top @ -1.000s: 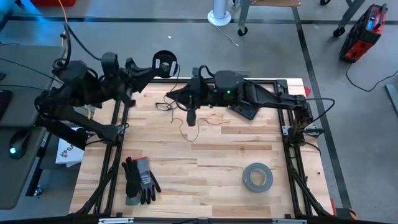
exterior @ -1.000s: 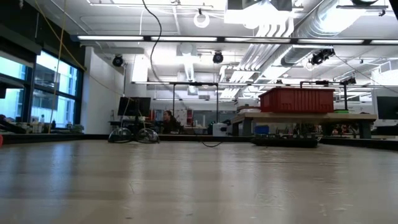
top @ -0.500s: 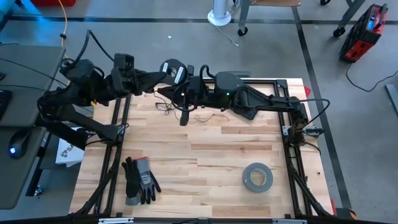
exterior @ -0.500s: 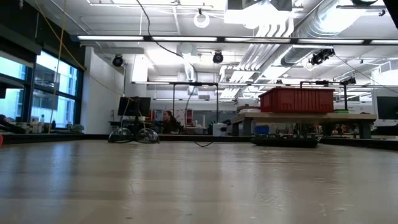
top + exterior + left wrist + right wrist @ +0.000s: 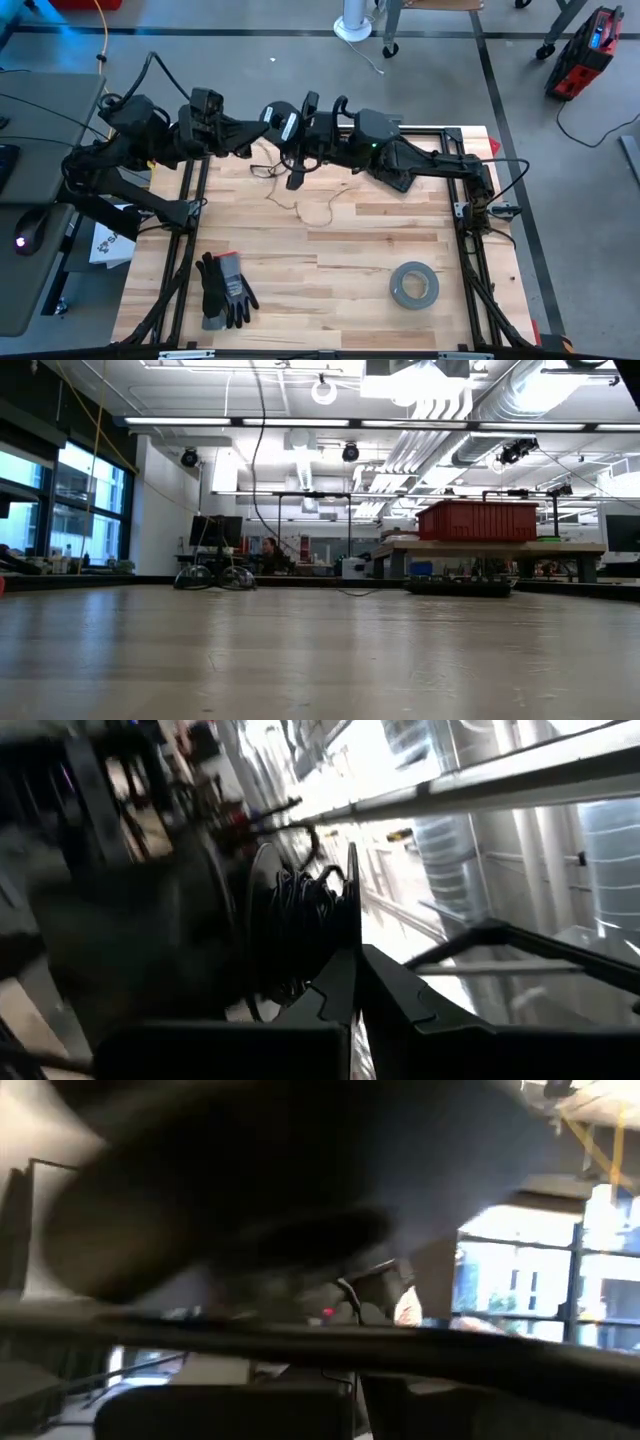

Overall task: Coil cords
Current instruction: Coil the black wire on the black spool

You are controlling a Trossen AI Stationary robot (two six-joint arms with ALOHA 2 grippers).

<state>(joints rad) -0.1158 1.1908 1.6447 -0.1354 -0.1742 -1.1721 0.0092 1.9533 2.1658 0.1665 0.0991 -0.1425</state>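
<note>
**Two grippers meet at one spool above the table's far edge**

One small round black spool (image 5: 281, 122) sits in the air over the far edge of the table (image 5: 330, 250), between the two arms. In the high view its flat face, which carries a pale label, is tipped up toward the camera. The writing on that label cannot be read. In the left wrist view the spool (image 5: 300, 925) stands edge-on, dark windings packed between its two thin flanges, so its axis runs across that picture.

From the spool a very thin dark cord (image 5: 300, 205) drops to the wood and wanders in loose bends toward the table's middle, with a pair of glasses lying near the far left side. Its overall run is from the far edge toward the near side. In the low view a thin dark line (image 5: 258, 470) hangs down from above.

At the spool, the left gripper (image 5: 252, 140) reaches in from the left, its fingers clenched together on the spool's flange. Coming from the right, the right gripper (image 5: 305, 110) is raised just beside the spool, its fingers closed; whether they pinch the cord cannot be told.

Farther out, a grey tape roll (image 5: 413, 285) lies flat near the right front. A pair of dark gloves (image 5: 224, 290) lies near the left front.
</note>
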